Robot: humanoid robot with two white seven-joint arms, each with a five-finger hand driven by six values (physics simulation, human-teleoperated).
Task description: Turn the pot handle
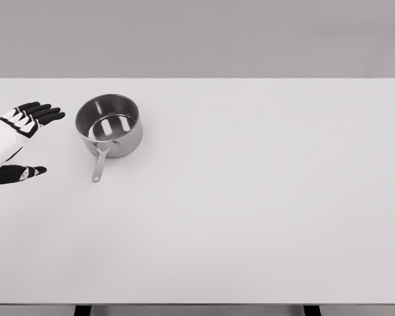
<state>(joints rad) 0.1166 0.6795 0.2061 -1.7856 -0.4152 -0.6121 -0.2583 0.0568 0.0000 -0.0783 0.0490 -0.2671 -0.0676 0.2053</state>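
Robot hand (16, 135), left, at the left edge of the frame, upper-left quarter; the only part of the robot's body in view.

- Palm and back: smooth white shell, rounded, matte, running off the left edge of the frame.
- Fingers (39, 113): black, slender, segmented; four lie side by side in the upper group.
- Knuckle area: white plates alternating with black gaps, giving a striped look where fingers meet the shell.
- Thumb (16, 174): black, set apart below the shell, with a small pale band near its tip.
- Surface: plain simulator render. Cables, screws and printed markings cannot be made out at this size.
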